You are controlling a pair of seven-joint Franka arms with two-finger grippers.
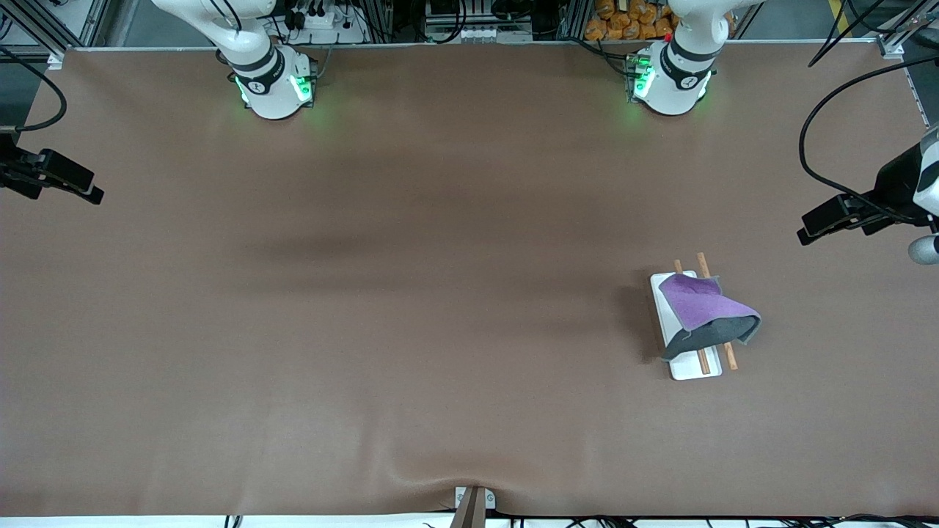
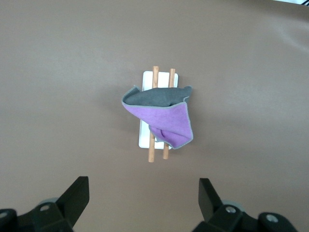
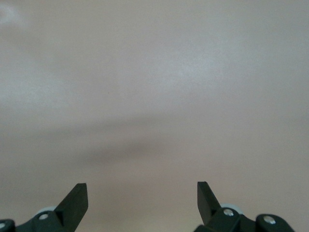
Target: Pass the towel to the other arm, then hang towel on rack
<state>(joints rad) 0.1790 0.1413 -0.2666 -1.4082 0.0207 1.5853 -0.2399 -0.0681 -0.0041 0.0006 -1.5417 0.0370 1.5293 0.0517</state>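
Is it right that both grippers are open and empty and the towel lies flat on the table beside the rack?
Not quite. The towel is draped over the rack, not flat on the table beside it; the front view shows this. The left gripper and right gripper are indeed open and empty.

Below left end effector [image 2: 143, 205]: towel-draped rack [image 2: 145, 140] sole obstacle. Below right end effector [image 3: 142, 203]: bare desk [image 3: 154, 87].

Even overhead light; soft arm shadows across table [image 1: 367, 293]; right wrist view pale, washed out.
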